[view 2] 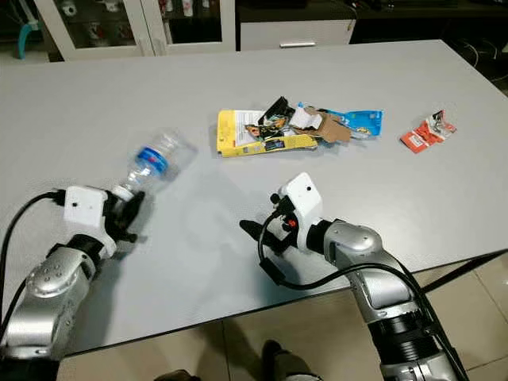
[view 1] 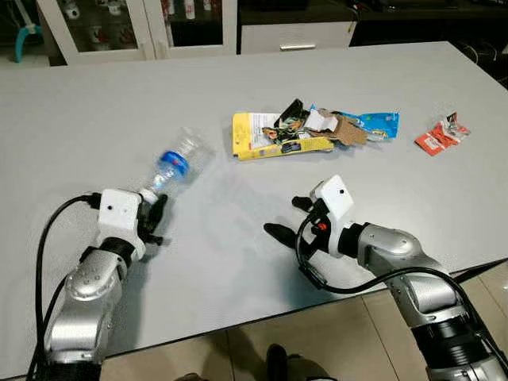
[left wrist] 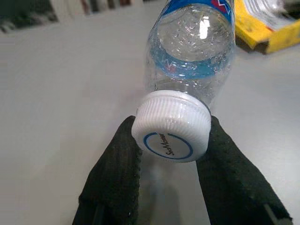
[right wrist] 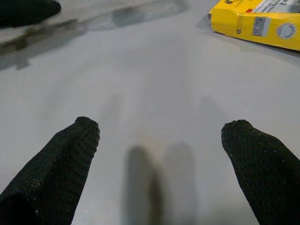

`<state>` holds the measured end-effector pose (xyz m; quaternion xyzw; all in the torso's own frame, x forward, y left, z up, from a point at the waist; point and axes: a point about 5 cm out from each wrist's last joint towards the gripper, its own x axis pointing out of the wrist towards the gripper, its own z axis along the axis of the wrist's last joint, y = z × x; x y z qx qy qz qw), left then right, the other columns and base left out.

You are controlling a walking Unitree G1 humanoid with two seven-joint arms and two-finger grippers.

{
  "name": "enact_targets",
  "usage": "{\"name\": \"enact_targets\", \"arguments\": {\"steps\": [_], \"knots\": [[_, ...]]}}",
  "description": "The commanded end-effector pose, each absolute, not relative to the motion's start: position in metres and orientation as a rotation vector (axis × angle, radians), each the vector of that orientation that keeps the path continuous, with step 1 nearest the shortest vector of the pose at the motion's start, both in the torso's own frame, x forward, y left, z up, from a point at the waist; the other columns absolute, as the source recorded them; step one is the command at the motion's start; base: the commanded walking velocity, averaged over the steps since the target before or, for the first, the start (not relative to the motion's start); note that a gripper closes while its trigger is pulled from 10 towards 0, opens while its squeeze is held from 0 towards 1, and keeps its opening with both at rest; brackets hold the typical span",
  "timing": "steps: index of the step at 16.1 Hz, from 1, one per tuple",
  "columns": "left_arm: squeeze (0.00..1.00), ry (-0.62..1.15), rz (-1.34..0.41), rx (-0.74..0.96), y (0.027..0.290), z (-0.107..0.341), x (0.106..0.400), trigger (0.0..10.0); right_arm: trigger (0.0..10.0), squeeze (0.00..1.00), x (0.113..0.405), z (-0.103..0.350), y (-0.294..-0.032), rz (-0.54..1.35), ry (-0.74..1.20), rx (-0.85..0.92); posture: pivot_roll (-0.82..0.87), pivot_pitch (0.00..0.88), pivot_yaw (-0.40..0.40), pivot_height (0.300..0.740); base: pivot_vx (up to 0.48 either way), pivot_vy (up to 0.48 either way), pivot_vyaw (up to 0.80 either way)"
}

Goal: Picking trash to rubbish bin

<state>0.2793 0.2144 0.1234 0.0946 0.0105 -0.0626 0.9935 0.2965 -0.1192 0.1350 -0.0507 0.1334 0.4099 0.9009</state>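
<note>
On a grey worktop (view 1: 238, 262) in a room lined with cabinets, the robot's left tool (left wrist: 171, 154) pinches the white cap (left wrist: 171, 125) of a clear plastic bottle (view 1: 176, 167), its two black fingers (left wrist: 115, 173) pressed against either side of the ribbed rim. The bottle lies tilted on the worktop, body pointing away from the arm, blue label around its middle. To the right, the right tool (view 1: 291, 218) rests low over bare surface with its fingers spread wide and nothing between them. Beyond it lie a yellow packet (view 1: 274, 135) heaped with torn wrappers, a blue wrapper (view 1: 377, 123) touching that heap, and a red wrapper (view 1: 440, 135) well apart near the far right edge.

The grip looks narrow: only the cap is held, and the bottle's weight hangs beyond it. A steady lift, keeping the cap squarely between the pads and avoiding any quick swing, would likely stop it twisting free on the way to a bin. The free tool is best placed for the yellow packet, the nearest piece.
</note>
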Motion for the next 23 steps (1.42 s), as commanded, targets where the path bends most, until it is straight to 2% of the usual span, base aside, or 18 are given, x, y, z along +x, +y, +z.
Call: {"name": "enact_targets", "arguments": {"steps": [1,6,9,11,20,23], "knots": [[0.00,-0.039,-0.097,0.211,0.210,0.130,0.276,0.0,10.0,0.00,0.298,0.135,-0.118,0.851,0.269,-0.121,-0.05,0.159,-0.039,0.740,0.000,0.000,0.00],[0.00,-0.165,-0.032,0.259,0.193,0.144,0.268,0.0,10.0,0.00,0.298,0.134,-0.119,0.844,0.265,-0.126,-0.05,0.163,-0.040,0.740,0.000,0.000,0.00],[0.00,-0.177,-0.037,0.259,0.187,0.146,0.260,0.0,10.0,0.00,0.298,0.134,-0.119,0.847,0.265,-0.126,-0.05,0.163,-0.040,0.740,0.000,0.000,0.00],[0.00,-0.178,0.017,0.276,0.190,0.147,0.254,10.0,10.0,0.00,0.299,0.134,-0.121,0.844,0.263,-0.131,-0.05,0.163,-0.040,0.740,0.000,0.000,0.00],[0.00,-0.236,0.181,0.293,0.178,0.158,0.241,10.0,10.0,0.00,0.311,0.147,-0.118,0.688,0.080,-0.112,-0.04,0.171,-0.063,0.740,0.000,0.000,0.00],[0.00,-0.227,0.193,0.277,0.174,0.157,0.240,10.0,10.0,0.00,0.314,0.148,-0.118,0.659,0.071,-0.090,-0.05,0.176,-0.067,0.740,0.000,0.000,-0.66]]}}
